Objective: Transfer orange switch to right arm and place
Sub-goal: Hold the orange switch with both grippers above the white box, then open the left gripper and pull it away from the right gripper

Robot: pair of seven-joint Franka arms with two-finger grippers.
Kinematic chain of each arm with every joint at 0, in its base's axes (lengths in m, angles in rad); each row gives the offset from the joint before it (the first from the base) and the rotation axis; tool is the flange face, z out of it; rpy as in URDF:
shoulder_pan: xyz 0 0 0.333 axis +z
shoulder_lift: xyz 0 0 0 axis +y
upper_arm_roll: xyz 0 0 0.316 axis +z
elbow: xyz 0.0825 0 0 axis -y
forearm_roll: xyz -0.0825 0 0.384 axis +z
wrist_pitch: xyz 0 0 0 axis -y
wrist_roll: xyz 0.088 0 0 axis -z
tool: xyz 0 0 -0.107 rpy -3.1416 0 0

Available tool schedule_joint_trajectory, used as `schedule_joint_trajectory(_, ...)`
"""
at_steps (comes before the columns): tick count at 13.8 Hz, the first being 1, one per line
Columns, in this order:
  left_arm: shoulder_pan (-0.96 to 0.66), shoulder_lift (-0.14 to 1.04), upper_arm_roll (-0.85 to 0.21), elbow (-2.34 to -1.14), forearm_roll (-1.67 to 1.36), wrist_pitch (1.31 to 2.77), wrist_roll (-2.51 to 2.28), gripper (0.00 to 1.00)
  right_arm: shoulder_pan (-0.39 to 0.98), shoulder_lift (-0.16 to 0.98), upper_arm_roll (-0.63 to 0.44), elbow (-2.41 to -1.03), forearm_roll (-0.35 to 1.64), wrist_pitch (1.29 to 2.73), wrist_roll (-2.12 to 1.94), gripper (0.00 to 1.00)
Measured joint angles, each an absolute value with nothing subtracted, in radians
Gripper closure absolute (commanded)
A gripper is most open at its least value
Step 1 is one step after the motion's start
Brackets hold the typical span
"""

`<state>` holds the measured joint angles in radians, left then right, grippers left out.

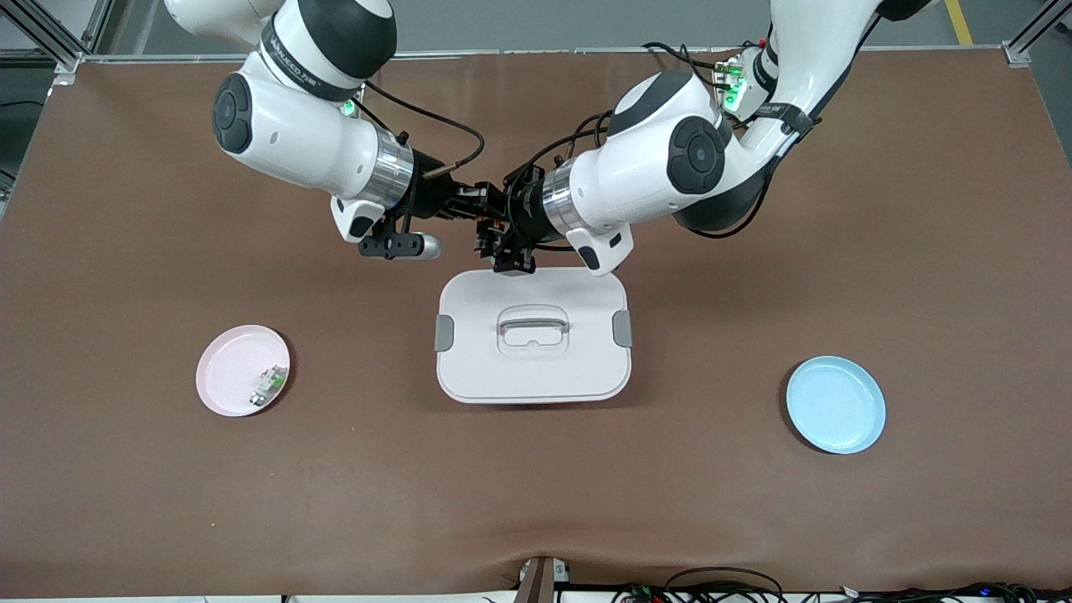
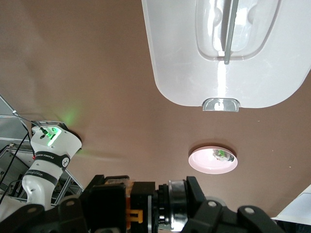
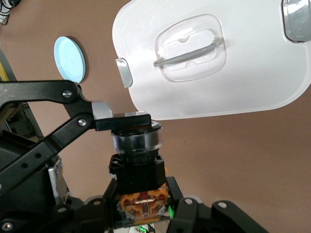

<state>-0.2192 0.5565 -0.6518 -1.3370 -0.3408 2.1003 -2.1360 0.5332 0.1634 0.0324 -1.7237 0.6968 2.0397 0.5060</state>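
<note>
Blue plate point(image 1: 835, 404): sat nearest the camera, around 4 o'clock from the box, bare.
Pink plate point(image 1: 243, 370): roughly 8 o'clock, holding the white-and-green part point(image 1: 267, 385).
White lidded box point(image 1: 533, 335): dead centre.
Orange switch point(image 3: 140, 172): mid-air at the box's 12 o'clock edge for the handover.
Left gripper point(image 1: 499, 219): clamped on it.
Right gripper point(image 1: 474, 206): also clamped on it, looked ready to take over.

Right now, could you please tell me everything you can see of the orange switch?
The orange switch is a small part with a black body, a silvery ridged ring round one end and an orange section with metal contacts at the other. It hangs in the air over the table close to the white lidded box, between the two arms. Both end effectors are shut on it: the left end effector clamps the ringed end, the right end effector grips the orange end. It touches nothing else.
</note>
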Motion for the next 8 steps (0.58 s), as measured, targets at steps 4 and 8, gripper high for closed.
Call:
schedule_joint_trajectory(4,-0.219,0.557,-0.652,-1.337,-0.341,2.102,-2.136,0.0,0.533,0.163,0.031,-1.724,0.699,2.038,0.505,1.0)
schedule_joint_trajectory(8,-0.219,0.556,-0.651,-1.328,-0.339,2.105,-2.136,0.0,0.532,0.164,0.023,-1.724,0.699,2.022,0.506,1.0)
